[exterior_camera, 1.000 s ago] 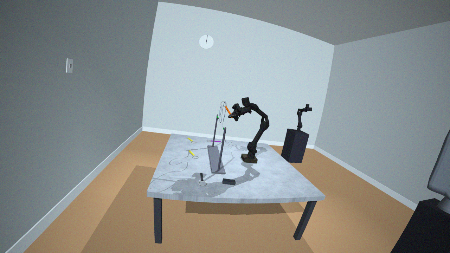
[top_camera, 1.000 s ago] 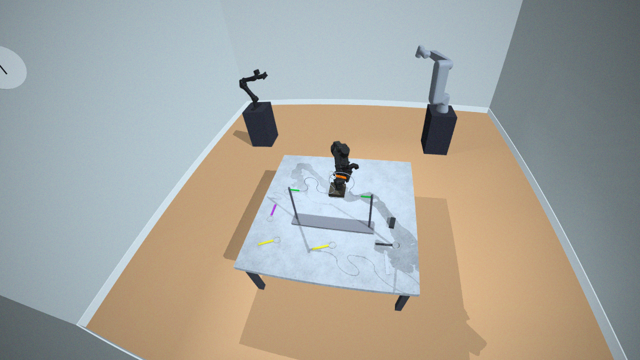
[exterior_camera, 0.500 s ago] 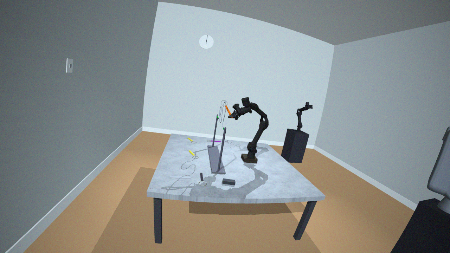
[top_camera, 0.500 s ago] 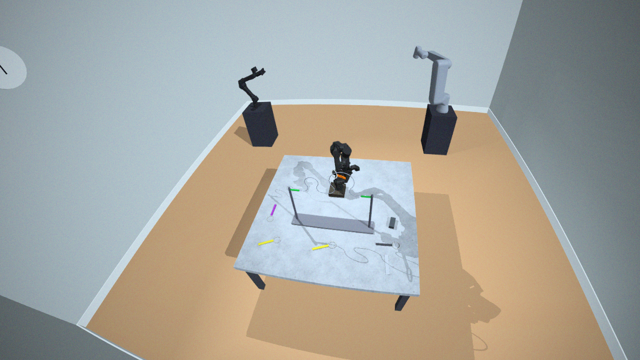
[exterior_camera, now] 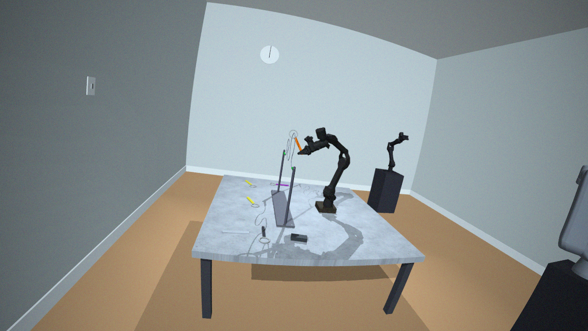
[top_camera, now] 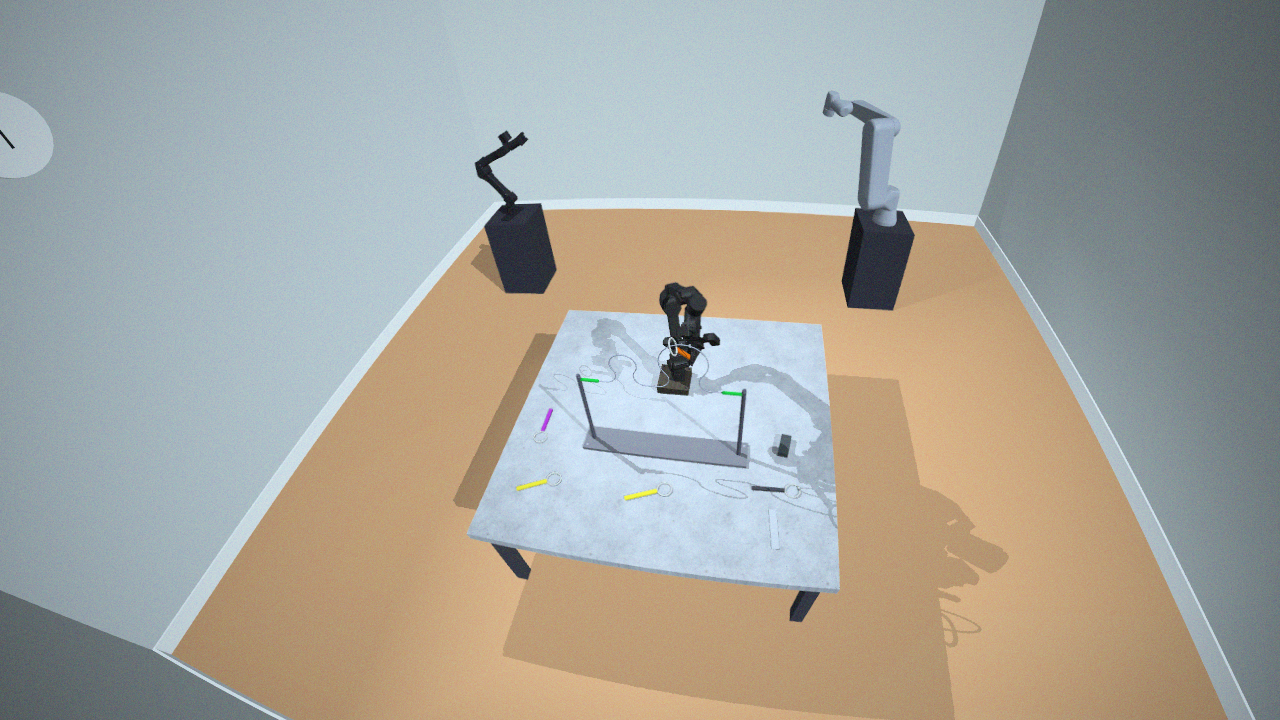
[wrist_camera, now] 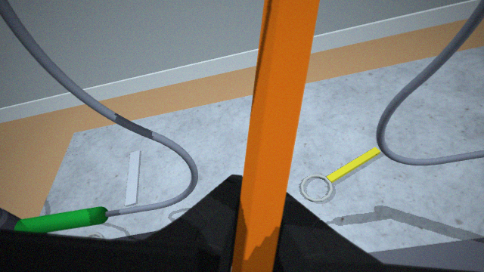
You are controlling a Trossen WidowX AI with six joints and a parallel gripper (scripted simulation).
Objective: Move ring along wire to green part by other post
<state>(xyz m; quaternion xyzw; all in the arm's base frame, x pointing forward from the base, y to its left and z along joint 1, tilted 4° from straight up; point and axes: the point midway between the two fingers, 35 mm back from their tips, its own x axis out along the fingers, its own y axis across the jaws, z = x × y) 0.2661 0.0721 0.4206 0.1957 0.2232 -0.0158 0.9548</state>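
Observation:
My gripper is shut on the orange handle, which slants up from the fingers. The ring is at the top of the tall loop of the grey wire. The wire seems to pass through it; the gap between them is too small to judge. The ring is out of the wrist view. Green parts meet the left post and right post; the right green part shows low left in the wrist view.
The posts stand on a grey base. Yellow-handled rings, a purple handle, a black handle, a pale strip and a dark block lie on the table.

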